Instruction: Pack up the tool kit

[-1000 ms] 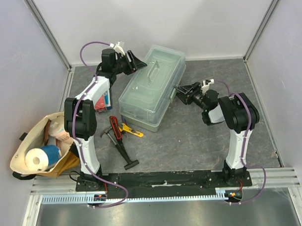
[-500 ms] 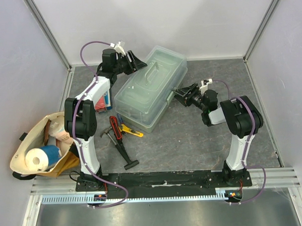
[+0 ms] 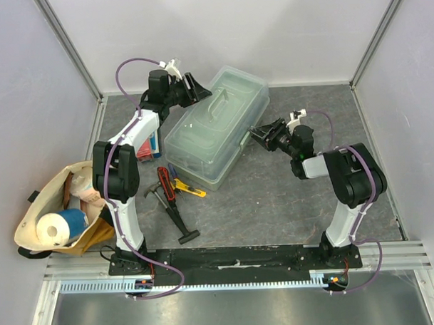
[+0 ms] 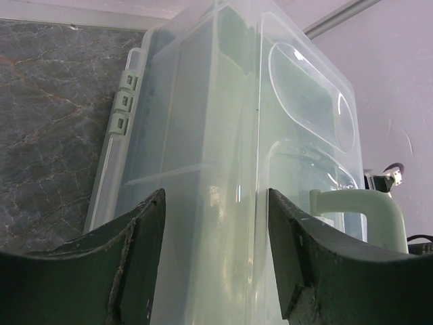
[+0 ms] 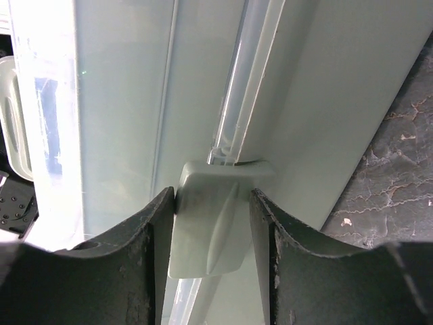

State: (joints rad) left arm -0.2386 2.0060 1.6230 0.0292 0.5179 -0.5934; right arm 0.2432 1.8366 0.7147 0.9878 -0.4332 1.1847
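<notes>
On the grey mottled bench (image 3: 275, 196), far middle, we record one large rectangular pale-green translucent plastic toolbox (image 3: 216, 127), lying aslant. We note the left hand (image 4: 215, 203) spread apart at its far-left corner, and the right hand (image 5: 210, 196) open around its small pale-green plastic latch (image 5: 210, 237).

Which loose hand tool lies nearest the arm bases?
The black hammer, lowest in the top view; the red-black cutter and yellow knife lie farther back.

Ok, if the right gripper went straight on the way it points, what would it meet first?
The pale-green latch on the toolbox side wall. It sits directly between the fingers of the right gripper. Whether they touch it is unclear.
</notes>
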